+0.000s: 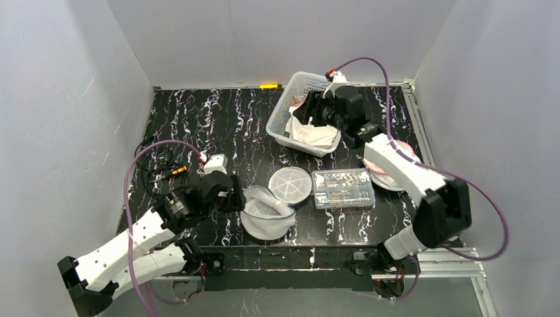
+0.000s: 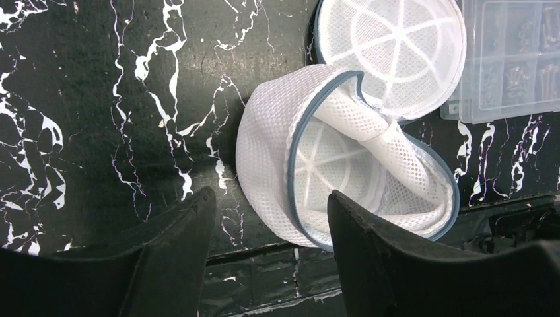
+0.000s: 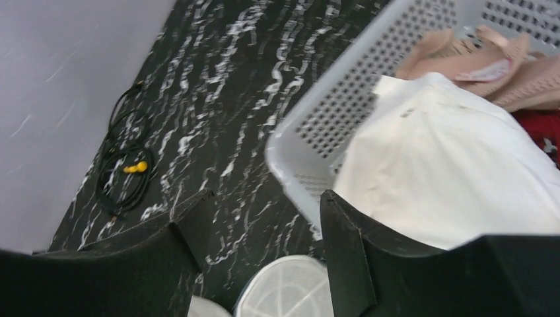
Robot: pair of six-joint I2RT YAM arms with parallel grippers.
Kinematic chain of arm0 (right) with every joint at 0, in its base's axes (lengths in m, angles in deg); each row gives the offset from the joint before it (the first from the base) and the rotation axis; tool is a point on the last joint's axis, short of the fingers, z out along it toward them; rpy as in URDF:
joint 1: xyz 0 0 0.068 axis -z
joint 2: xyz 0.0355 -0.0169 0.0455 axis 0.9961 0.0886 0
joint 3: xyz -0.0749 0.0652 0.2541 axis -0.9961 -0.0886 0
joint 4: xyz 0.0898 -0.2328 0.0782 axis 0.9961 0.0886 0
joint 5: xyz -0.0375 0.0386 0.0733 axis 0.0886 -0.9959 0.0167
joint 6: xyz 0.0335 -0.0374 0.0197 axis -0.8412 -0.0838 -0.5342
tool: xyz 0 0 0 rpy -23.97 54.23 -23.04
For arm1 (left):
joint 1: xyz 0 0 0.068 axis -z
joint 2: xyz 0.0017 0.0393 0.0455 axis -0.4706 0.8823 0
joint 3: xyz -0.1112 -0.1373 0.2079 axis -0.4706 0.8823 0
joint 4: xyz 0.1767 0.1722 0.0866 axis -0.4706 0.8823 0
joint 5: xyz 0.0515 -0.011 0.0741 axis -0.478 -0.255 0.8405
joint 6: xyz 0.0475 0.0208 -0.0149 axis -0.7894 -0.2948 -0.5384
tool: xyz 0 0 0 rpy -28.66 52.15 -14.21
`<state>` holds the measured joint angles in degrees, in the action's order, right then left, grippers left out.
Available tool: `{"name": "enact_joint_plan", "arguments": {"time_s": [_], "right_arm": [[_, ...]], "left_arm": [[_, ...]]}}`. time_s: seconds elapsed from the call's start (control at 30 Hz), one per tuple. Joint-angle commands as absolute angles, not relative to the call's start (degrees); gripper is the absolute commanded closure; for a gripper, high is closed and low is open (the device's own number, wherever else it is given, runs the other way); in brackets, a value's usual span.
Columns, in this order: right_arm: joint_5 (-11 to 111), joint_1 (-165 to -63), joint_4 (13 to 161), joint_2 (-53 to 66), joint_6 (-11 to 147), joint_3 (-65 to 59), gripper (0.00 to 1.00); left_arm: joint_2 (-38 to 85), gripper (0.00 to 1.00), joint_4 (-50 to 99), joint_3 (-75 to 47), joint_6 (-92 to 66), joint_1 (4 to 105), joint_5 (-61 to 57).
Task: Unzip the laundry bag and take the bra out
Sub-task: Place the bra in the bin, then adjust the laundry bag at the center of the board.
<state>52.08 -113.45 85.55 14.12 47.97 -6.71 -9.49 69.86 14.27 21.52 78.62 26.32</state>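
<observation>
Where the top camera looks down, edges: grey walls (image 1: pixel 79 99) close the black marbled worktop (image 1: pixel 218 125) on three sides; both arm bases take the near edge.
Open room: the far-left worktop lies bare; a coiled black cable (image 1: pixel 155 173) sits by the left wall.
Laundry bag (image 1: pixel 266 216): near the front edge, left of centre, unzipped, its round lid (image 1: pixel 290 184) lying open on the far side.
Neighbours: a clear parts box (image 1: pixel 342 188) just right of the lid; a white basket (image 1: pixel 280 122) at far centre-right, with a white cloth (image 1: pixel 315 135) lying inside it.
Left hand (image 1: pixel 239 196): low, just left of the bag.
Right hand (image 1: pixel 309 113): above the basket.
Left wrist view, hand: black fingers (image 2: pixel 172 251) stand wide, nothing between them; the bag's rim is just past the tips.
Bag make: white mesh, grey-blue zip binding, spoked ribs in lid and base; only its own mesh shows inside.
Right wrist view, hand: spread wide, gripping nothing, over the basket's near corner.
Basket make: perforated white plastic, rounded corner.
Contents: the smooth white cloth, a peach ribbed garment (image 3: pixel 489 59), a scrap of red (image 3: pixel 538 129).
</observation>
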Motion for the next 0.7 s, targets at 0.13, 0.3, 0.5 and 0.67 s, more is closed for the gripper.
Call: {"name": "enact_joint_plan", "arguments": {"time_s": [0.13, 0.3, 0.5, 0.67], "right_arm": [[62.9, -126.3, 99.4, -0.4, 54.2, -16.5, 0.34], [61.6, -131.0, 99.7, -6.5, 50.5, -26.3, 0.34], [64.1, -137.4, 98.0, -11.4, 44.2, -35.1, 0.32], [66.1, -138.5, 96.9, -12.9, 37.9, -38.7, 0.28]], "left_arm": [[-4.1, 0.43, 71.8, 10.3, 21.3, 78.7, 23.1], [-0.2, 0.47, 70.1, 12.7, 21.7, 78.6, 21.1], [2.5, 0.7, 67.1, 18.6, 24.0, 78.6, 20.3], [-0.8, 0.91, 64.8, 23.1, 24.1, 78.7, 20.9]]}}
